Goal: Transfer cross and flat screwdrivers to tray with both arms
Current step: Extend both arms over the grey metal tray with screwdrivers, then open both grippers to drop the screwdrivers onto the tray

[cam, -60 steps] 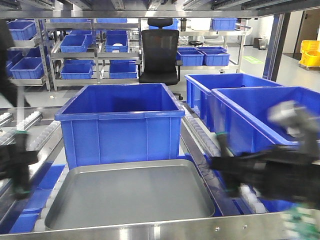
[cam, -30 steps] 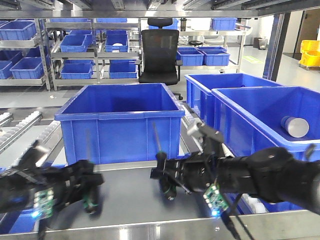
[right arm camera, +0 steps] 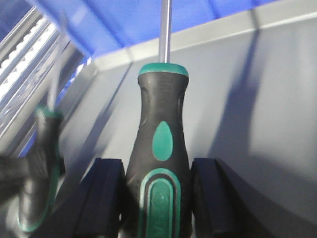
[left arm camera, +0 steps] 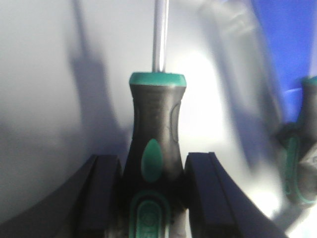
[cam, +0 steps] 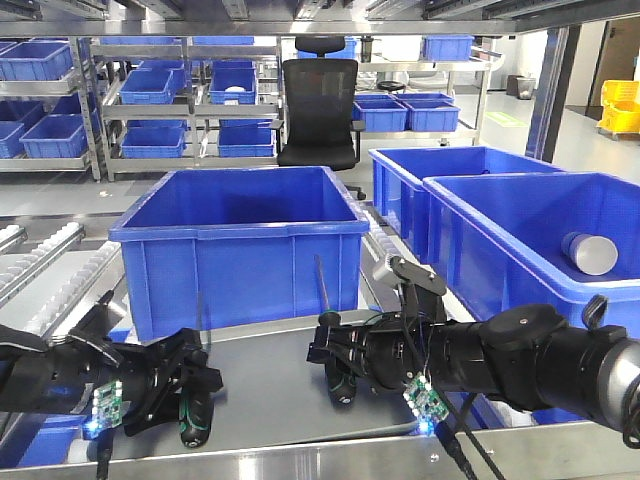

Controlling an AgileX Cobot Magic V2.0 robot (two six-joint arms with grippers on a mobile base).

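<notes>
Both black arms reach in over the grey tray [cam: 262, 385]. My left gripper [cam: 186, 402] is shut on a black-and-green screwdriver [cam: 192, 420], handle low over the tray and thin shaft pointing up. In the left wrist view that handle [left arm camera: 156, 148] sits squeezed between both fingers [left arm camera: 101, 193]. My right gripper [cam: 335, 368] is shut on the other screwdriver [cam: 338, 385], also shaft up, over the tray's middle. The right wrist view shows its handle [right arm camera: 162, 148] between the fingers [right arm camera: 210, 198], with the left arm's screwdriver [right arm camera: 42, 168] blurred at the left.
A deep blue bin [cam: 240, 240] stands right behind the tray. Two more blue bins [cam: 540, 230] line the right side, one holding a grey cylinder [cam: 588, 252]. A metal front ledge [cam: 300, 462] borders the tray. Shelves of small bins and a black chair [cam: 318, 110] stand far back.
Both arms swung in from the sides to over the tray, each carrying a screwdriver. In the last half second they settled slightly lower and steadier.
</notes>
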